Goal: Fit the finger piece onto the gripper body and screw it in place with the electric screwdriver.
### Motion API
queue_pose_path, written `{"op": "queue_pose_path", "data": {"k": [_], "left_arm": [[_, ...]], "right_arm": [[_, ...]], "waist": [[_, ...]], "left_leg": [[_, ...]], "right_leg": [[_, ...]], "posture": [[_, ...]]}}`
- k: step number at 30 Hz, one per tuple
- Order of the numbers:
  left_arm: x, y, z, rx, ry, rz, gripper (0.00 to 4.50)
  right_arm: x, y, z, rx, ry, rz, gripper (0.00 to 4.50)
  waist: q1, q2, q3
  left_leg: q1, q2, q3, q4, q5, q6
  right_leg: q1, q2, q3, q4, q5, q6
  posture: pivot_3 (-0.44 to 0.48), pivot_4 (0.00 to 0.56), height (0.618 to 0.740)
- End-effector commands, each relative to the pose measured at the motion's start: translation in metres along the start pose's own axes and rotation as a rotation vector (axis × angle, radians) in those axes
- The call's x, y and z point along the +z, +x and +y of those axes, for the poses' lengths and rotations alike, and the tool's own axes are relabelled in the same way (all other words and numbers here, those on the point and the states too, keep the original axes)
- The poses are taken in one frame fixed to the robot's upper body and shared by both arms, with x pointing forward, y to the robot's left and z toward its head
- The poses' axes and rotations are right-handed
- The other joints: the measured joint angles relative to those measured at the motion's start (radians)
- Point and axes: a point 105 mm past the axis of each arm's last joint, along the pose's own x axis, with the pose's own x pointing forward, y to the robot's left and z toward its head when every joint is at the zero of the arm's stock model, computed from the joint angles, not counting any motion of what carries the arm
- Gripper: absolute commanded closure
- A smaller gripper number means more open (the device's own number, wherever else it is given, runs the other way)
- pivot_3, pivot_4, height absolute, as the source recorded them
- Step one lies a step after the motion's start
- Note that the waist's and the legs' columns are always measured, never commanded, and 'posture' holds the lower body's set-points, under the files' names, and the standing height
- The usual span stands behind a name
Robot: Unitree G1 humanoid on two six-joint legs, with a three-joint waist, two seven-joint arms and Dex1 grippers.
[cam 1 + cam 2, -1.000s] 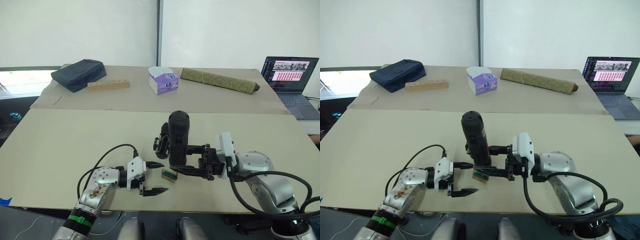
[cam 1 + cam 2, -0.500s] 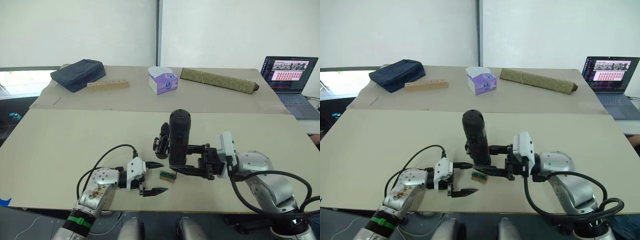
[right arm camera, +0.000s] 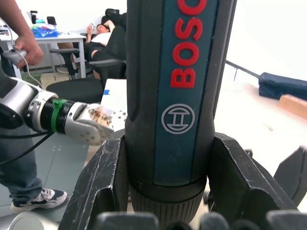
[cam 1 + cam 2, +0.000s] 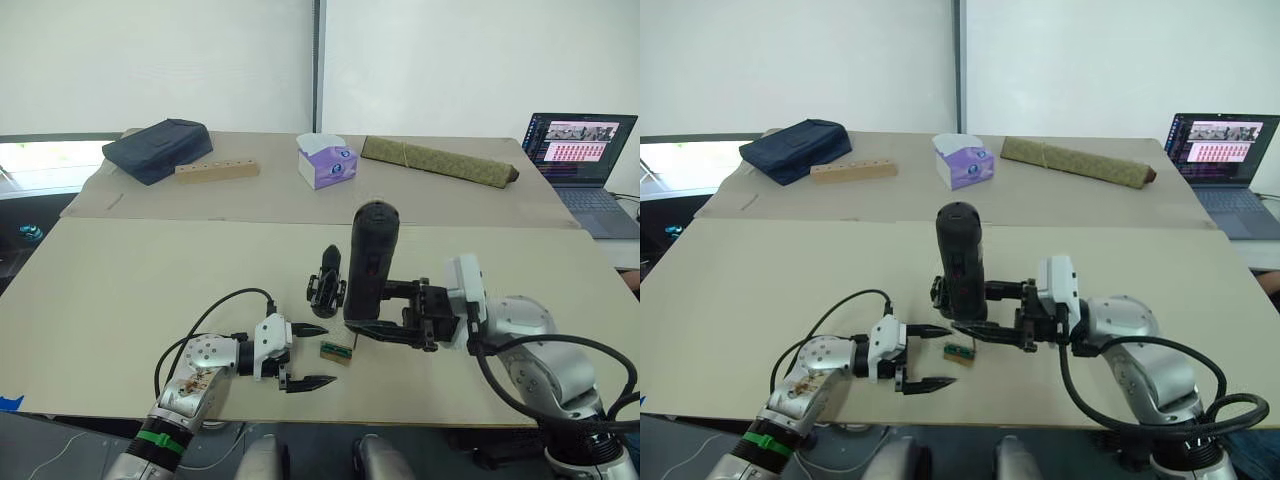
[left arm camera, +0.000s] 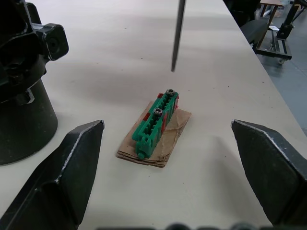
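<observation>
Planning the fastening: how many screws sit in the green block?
2: both stand in the green block, one at the end nearest the screwdriver bit, the other near its middle. More may be hidden.

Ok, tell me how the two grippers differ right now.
The right gripper is shut on the screwdriver, holding it upright above the table; the left gripper is open and holds nothing. The right one is raised beside the gripper body; the left one sits low at the table, its fingers either side of the green block. Both have two black fingers.

laptop (image 4: 580,150), tissue box (image 4: 327,160), navy bag (image 4: 158,149), wooden block (image 4: 217,171) behind.
</observation>
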Motion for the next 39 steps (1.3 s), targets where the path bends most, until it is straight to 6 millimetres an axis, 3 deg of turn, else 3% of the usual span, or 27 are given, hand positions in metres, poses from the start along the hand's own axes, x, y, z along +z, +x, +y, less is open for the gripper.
{"op": "queue_pose_path", "data": {"k": [1, 39], "left_arm": [[-0.021, 0.004, -0.011, -0.02, -0.079, 0.057, 0.0], [-0.024, 0.003, -0.013, -0.024, -0.089, 0.064, 0.0]], "right_arm": [[0.014, 0.004, 0.0, 0.01, -0.055, -0.047, 2.6], [0.001, 0.006, 0.003, 0.006, -0.046, -0.009, 2.6]], "waist": [[0.0, 0.0, 0.0], [-0.001, 0.0, 0.0]], "left_leg": [[0.0, 0.0, 0.0, 0.0, 0.0, 0.0], [0.0, 0.0, 0.0, 0.0, 0.0, 0.0]], "right_leg": [[0.0, 0.0, 0.0, 0.0, 0.0, 0.0], [0.0, 0.0, 0.0, 0.0, 0.0, 0.0]], "posture": [[0.0, 0.15, 0.74], [0.0, 0.15, 0.74]]}}
